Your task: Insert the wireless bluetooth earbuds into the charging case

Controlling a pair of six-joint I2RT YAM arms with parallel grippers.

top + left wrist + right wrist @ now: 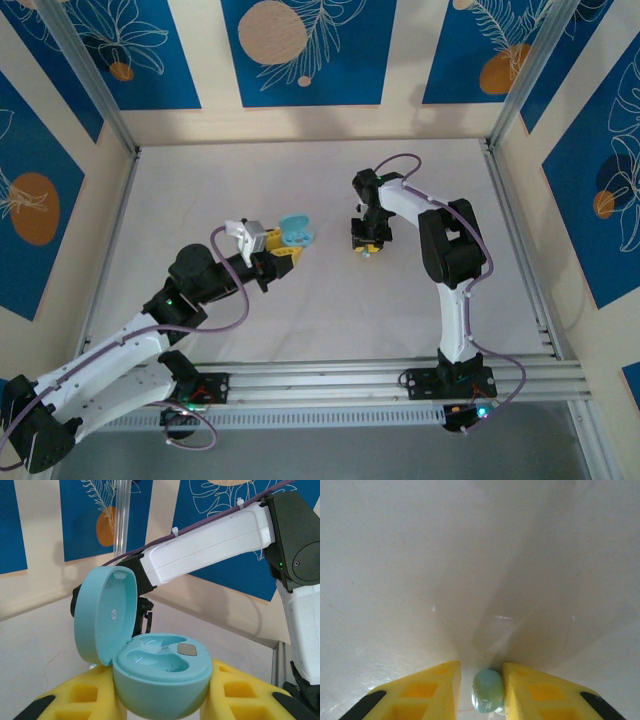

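White table point(320, 190) | left tool point(285, 244) holds open charging case point(160, 675) | right tool point(367, 246) open around teal earbud point(487, 690)

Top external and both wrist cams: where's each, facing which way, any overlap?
Top external: above and behind the bases, looking down on the white table; both arms whole, left gripper, right gripper.
Left wrist: looks level across the table over the open pale teal round plastic charging case between its yellow fingers; right arm beyond.
Right wrist: faces down at the table; its yellow fingers stand open around a small glossy pale teal earbud.
Shared: top external and left wrist both show case and right arm.
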